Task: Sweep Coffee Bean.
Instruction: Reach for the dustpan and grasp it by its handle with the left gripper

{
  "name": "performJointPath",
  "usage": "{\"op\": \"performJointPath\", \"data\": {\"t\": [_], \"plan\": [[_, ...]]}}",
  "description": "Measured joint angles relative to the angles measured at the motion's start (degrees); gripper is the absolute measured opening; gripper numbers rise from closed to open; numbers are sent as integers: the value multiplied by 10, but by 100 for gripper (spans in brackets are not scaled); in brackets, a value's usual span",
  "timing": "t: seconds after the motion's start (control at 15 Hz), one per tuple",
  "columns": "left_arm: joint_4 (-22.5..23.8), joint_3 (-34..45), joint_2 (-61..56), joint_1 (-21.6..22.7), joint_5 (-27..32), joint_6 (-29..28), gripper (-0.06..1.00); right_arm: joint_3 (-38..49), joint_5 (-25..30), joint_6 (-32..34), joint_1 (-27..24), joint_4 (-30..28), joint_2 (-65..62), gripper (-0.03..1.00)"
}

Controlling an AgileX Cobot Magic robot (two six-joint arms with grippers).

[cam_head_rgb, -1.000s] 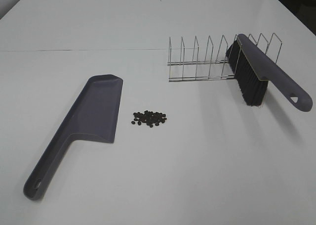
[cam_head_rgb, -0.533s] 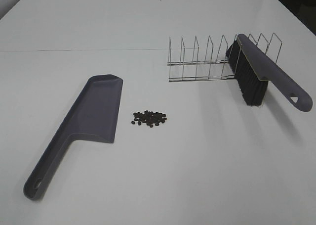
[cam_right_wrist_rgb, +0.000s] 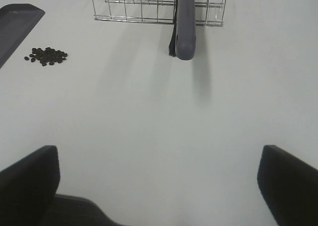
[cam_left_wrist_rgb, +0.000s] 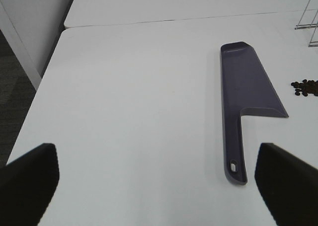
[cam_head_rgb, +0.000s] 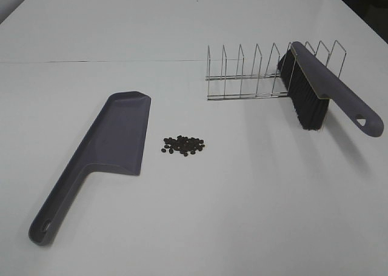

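Note:
A small pile of dark coffee beans lies on the white table, just right of the grey-purple dustpan, which lies flat with its handle toward the near left. The brush leans in the wire rack, bristles down, handle sticking out toward the right. In the left wrist view the dustpan and the beans lie ahead of my left gripper, whose fingers stand wide apart and hold nothing. In the right wrist view my right gripper is equally open and empty, with the brush handle and the beans ahead.
The table's left edge drops off beside the left gripper. A seam runs across the table behind the rack. Neither arm shows in the exterior high view.

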Motion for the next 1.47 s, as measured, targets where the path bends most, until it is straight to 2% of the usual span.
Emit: {"op": "performJointPath", "data": {"t": [1.07, 1.27, 1.47], "plan": [[0, -2, 3, 0, 5, 0, 99, 0, 0, 0, 0, 0, 0, 98], [6, -34, 70, 0, 56, 0, 98, 0, 0, 0, 0, 0, 0, 98], [15, -91, 217, 0, 82, -13, 98, 0, 0, 0, 0, 0, 0, 98]]}}
